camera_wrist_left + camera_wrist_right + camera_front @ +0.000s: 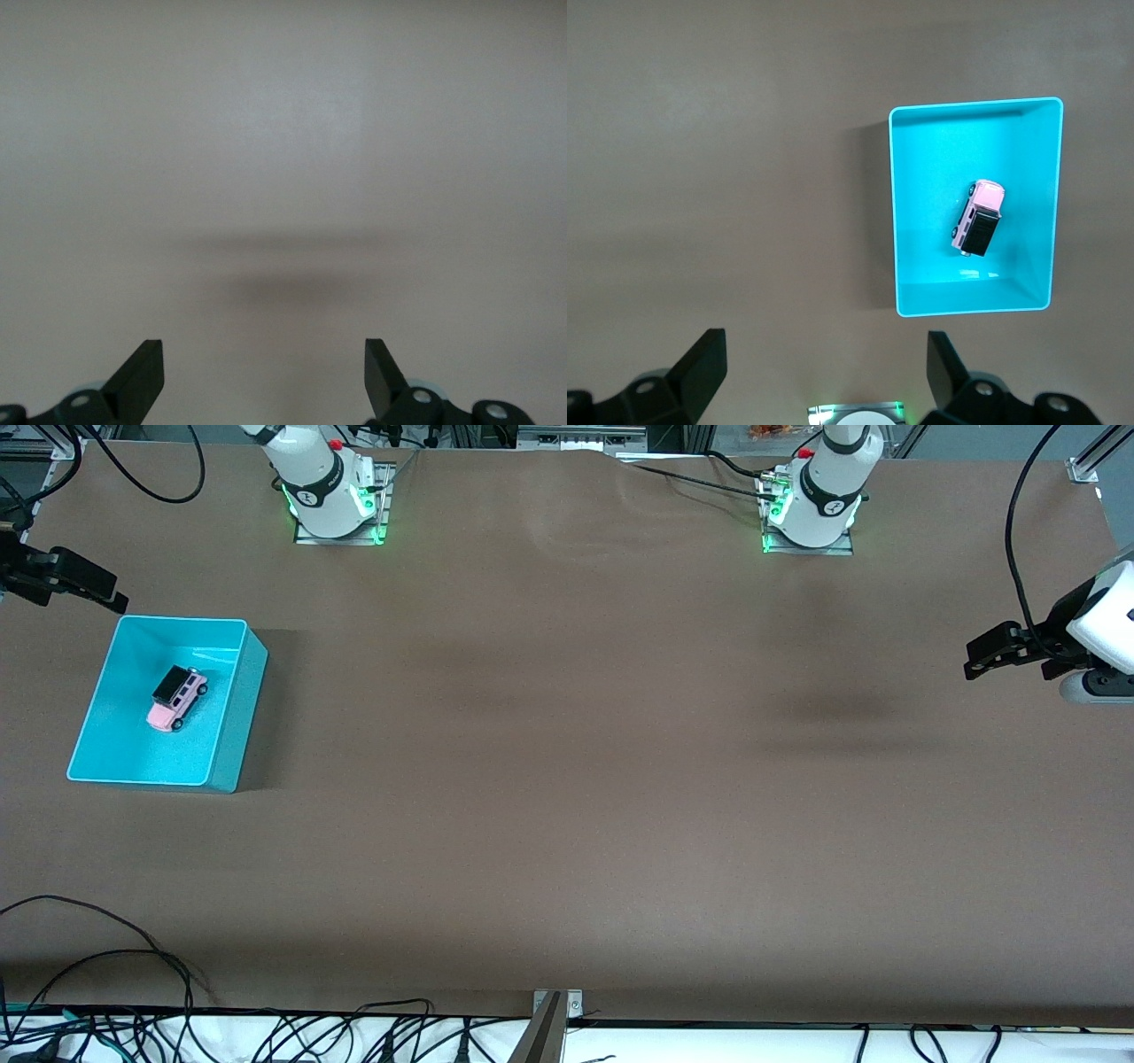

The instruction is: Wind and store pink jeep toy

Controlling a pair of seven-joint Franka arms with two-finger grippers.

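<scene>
- Front view: the pink jeep toy (176,700) stands upright on its wheels on the floor of the teal bin (239,717), black roof up. The bin sits on the brown table (567,779) at the right arm's end, nearer to the robots' edge than to the front camera's edge.
- Front view: the toy's long axis runs diagonally to the bin walls. The black-roofed end points toward the robots' edge of the table; the bare pink end points toward the front camera's edge and the right arm's end.
- Front view: the right gripper (111,598) hangs in the air at the right arm's end of the table, just off the bin corner closest to the robots' edge, with its black body pointing nearly straight down. The left gripper (974,660) hangs over the left arm's end of the table, well apart from the bin, also pointing nearly straight down, fingers aimed at the table top.
- Left wrist view: the left gripper (264,372) has its two fingers (142,376) spread wide with nothing between them; only bare table surface shows.
- Right wrist view: the right gripper (824,372) is likewise spread wide and holds nothing. It looks down on the teal bin (970,305) with the pink jeep toy (979,216) inside, well clear of the fingers (700,367), set at a slight slant to the bin's long walls.
</scene>
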